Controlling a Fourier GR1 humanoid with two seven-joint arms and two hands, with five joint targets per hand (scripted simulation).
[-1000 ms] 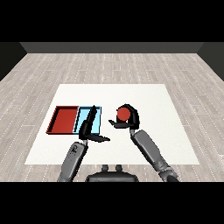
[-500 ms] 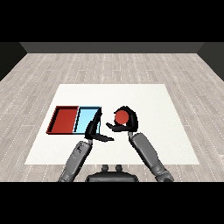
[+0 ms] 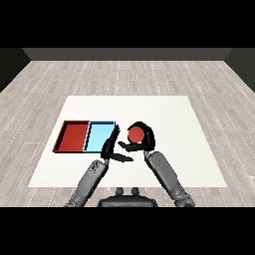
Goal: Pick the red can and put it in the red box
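Surface: a white surface (image 3: 164, 112) seen from above, standing on a grey plank floor (image 3: 124, 74).
Trays: a red tray (image 3: 63, 137) and a light blue tray (image 3: 95, 137) lie side by side, touching, on the left half of the surface; the red one is the farther left.
Red can: the red can (image 3: 136, 133) is just right of the light blue tray, near the middle of the surface, held inside the right robot hand and outside both trays.
Right robot hand: the right robot hand (image 3: 143, 142) comes in from the lower right on a grey forearm, its black fingers and thumb curled round the red can.
Left robot hand: the left robot hand (image 3: 110, 148) comes in from the lower left, its fingers straight and released, holding nothing. It lies at the near right corner of the light blue tray, just left of the can.
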